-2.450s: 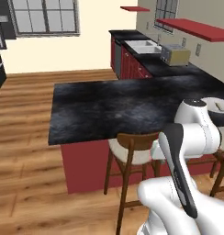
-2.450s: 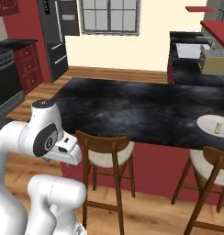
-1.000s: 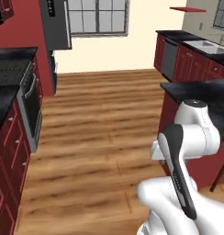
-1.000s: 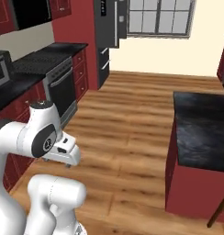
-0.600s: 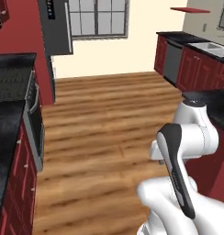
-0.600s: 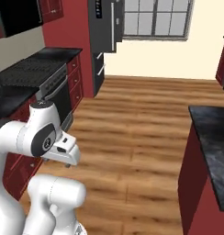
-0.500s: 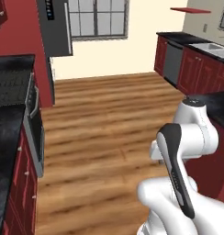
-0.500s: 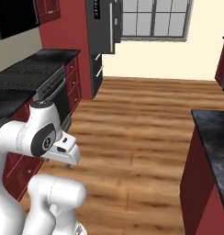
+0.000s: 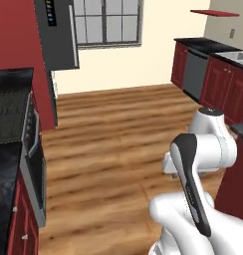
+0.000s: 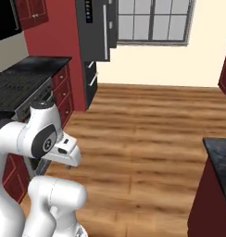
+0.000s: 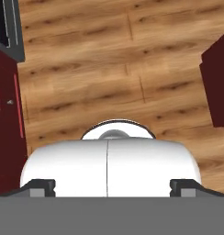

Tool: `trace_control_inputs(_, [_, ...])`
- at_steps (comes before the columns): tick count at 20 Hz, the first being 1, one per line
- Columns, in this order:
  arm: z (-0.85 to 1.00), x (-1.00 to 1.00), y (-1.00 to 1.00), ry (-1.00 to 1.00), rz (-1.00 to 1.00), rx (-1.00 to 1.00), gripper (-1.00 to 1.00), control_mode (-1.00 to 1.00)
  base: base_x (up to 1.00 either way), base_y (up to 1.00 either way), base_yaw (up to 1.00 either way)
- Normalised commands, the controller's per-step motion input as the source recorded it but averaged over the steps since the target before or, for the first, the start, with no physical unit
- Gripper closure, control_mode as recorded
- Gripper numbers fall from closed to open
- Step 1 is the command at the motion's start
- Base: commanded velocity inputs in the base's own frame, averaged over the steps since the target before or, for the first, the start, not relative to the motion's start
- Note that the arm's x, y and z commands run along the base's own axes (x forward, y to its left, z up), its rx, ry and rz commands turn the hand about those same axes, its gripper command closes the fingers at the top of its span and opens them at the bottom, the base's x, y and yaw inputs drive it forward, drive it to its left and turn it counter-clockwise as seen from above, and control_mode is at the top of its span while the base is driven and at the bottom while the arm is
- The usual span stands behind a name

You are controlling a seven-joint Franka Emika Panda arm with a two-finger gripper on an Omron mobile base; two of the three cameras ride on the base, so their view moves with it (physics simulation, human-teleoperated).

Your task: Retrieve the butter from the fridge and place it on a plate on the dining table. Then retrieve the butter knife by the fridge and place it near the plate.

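The tall dark grey fridge [image 9: 56, 35] stands at the far end of the wooden floor, and its pale bar handles and two drawers face me in the right base view [image 10: 98, 30]. A corner of the black dining table [image 10: 219, 155] on its dark red base shows at the right edge [image 9: 240, 130]. My arm is folded close over the base, and the hand looks straight down at the floor. My gripper [image 11: 112, 187] is open, its two dark fingertips [image 11: 42, 186] far apart with nothing between them. The butter, the plate and the butter knife are out of view.
A black stove with an oven front [image 9: 16, 117] lines the left wall, set among red cabinets [image 10: 61, 92]. A grey dishwasher [image 9: 195, 74] sits in the red cabinets at the far right. Open wooden floor [image 10: 142, 125] runs up to the fridge.
The base has turned and driven, so both base views swung away from the dining table and toward the fridge, which now looms larger. The arm stays folded, with the gripper open.
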Motion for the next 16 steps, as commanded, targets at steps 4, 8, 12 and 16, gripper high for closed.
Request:
trace_control_inputs(4, [0.00,0.00,0.00,0.00,0.00,0.00,-1.00,1.00,1.00,0.02,0.00])
trace_control_inputs(8, [0.00,0.00,0.00,0.00,0.00,0.00,-1.00,1.00,1.00,0.00,0.00])
trace_control_inputs(12, [0.00,0.00,0.00,0.00,0.00,0.00,-1.00,1.00,1.00,0.04,0.00])
trace_control_inputs(16, [0.00,0.00,0.00,0.00,0.00,0.00,-1.00,1.00,1.00,0.07,0.00])
